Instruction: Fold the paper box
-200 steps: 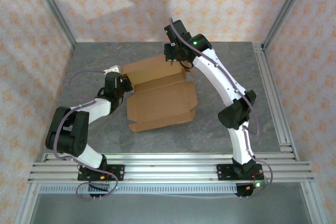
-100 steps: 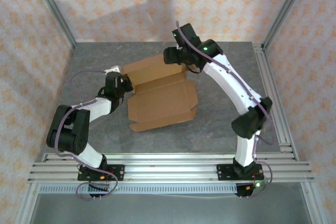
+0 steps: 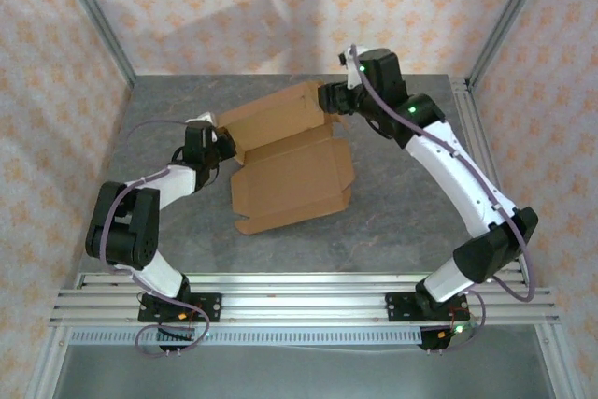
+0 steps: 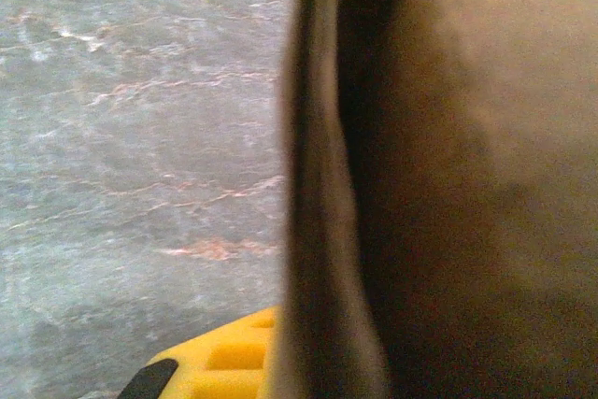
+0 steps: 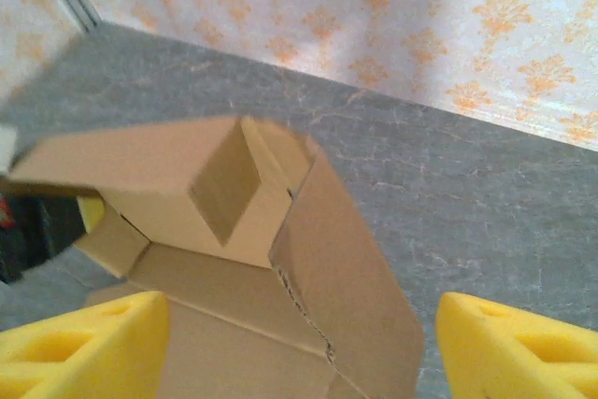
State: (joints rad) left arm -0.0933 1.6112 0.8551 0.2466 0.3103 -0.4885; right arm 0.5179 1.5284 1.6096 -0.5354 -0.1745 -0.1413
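Paper box (image 3: pixel 290 175) lies part-formed at the centre of the tabletop (image 3: pixel 402 203). Its base panel is flat and its rear panel (image 3: pixel 271 117) is lifted off the surface toward 11 o'clock.

Right arm (image 3: pixel 458 175) has swung outward toward 3 o'clock within the last second. Right hand (image 3: pixel 330 98) now sits at 1 o'clock of the box, just beside the rear panel's right corner. It was pinched at that panel a second ago and has since let go. Its wrist view confirms this: the yellow pads (image 5: pixel 84 348) stand wide apart, with the cardboard between them untouched.

Left hand (image 3: pixel 211 142), at 9 o'clock of the box, remains closed on the left edge. Its wrist view shows the cardboard edge hard against one yellow finger (image 4: pixel 220 366).

Rear panel holds its raised angle with the left hand still gripping its left end, and its end flap (image 5: pixel 346 277) stands loose.

Assessment: the fold has been released, not locked. The box is still open, with side walls and tabs unformed. Right hand is free for the next flap.
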